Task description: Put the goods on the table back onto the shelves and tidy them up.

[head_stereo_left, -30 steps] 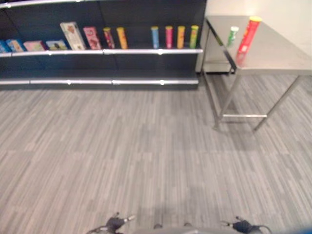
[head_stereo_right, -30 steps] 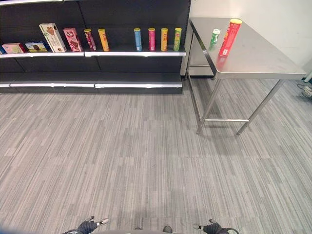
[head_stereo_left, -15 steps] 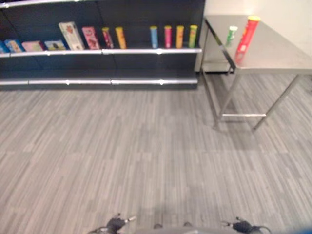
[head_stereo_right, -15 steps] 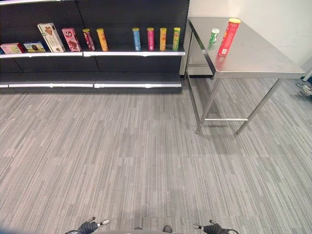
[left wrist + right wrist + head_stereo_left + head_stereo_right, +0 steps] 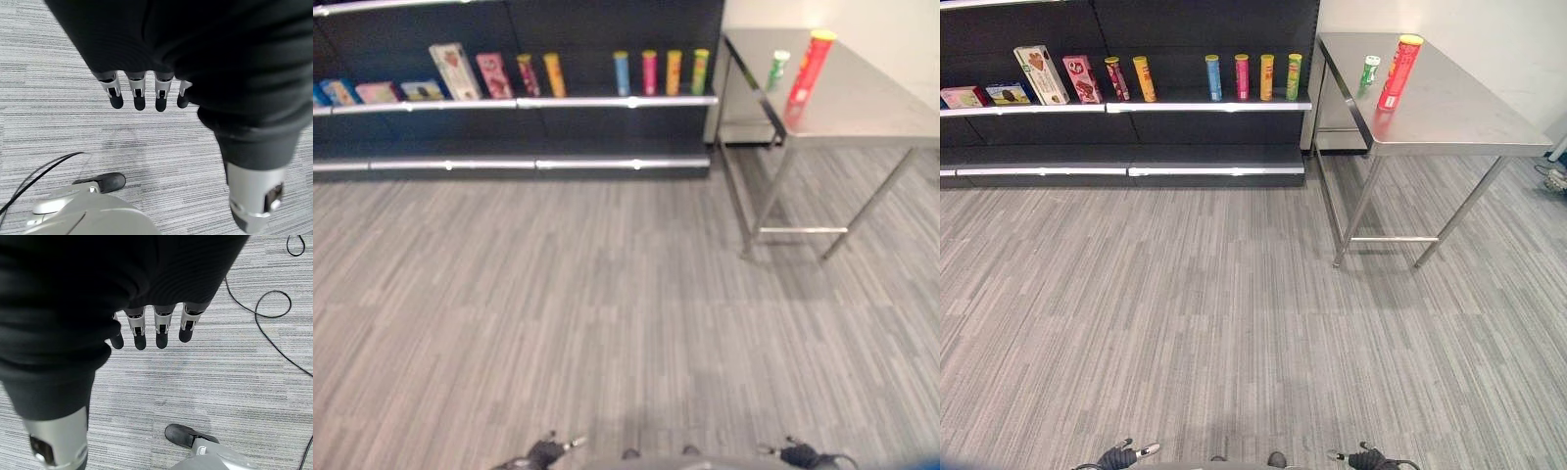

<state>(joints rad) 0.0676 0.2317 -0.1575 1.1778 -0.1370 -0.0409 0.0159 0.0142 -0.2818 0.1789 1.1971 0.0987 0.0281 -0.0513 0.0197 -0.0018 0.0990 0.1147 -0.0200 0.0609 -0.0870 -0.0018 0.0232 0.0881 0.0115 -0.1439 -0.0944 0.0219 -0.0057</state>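
The left hand (image 5: 161, 58) hangs with its fingers (image 5: 139, 95) straight, side by side and holding nothing, the thumb (image 5: 252, 196) standing apart, all above the grey striped floor (image 5: 58, 73). The right hand (image 5: 146, 279) hangs the same way, its fingers (image 5: 161, 332) straight in a row and empty, its thumb (image 5: 58, 440) off to one side. In the head views both hands show low at the near edge, well apart from the goods, which stand far ahead and to the robot's right. There a metal worktop (image 5: 1449, 108) carries a tall red tube with a yellow lid (image 5: 1399, 72) and, just beside it on the shelf side, a short green and white bottle (image 5: 1370, 70); both stand upright, long axis vertical, near the worktop's left edge. To the left of the worktop runs a dark shelf unit (image 5: 1185, 103). On its upper board four tubes stand upright in a row: blue (image 5: 1212, 77), pink (image 5: 1241, 76), orange (image 5: 1266, 77) and green (image 5: 1293, 76). Further left stand a yellow tube (image 5: 1144, 78), a dark red tube (image 5: 1117, 78), a pink box (image 5: 1084, 78) and a white box (image 5: 1041, 74), the boxes leaning. At the far left lie flat packets (image 5: 987, 95). The print on the goods is too small to read.
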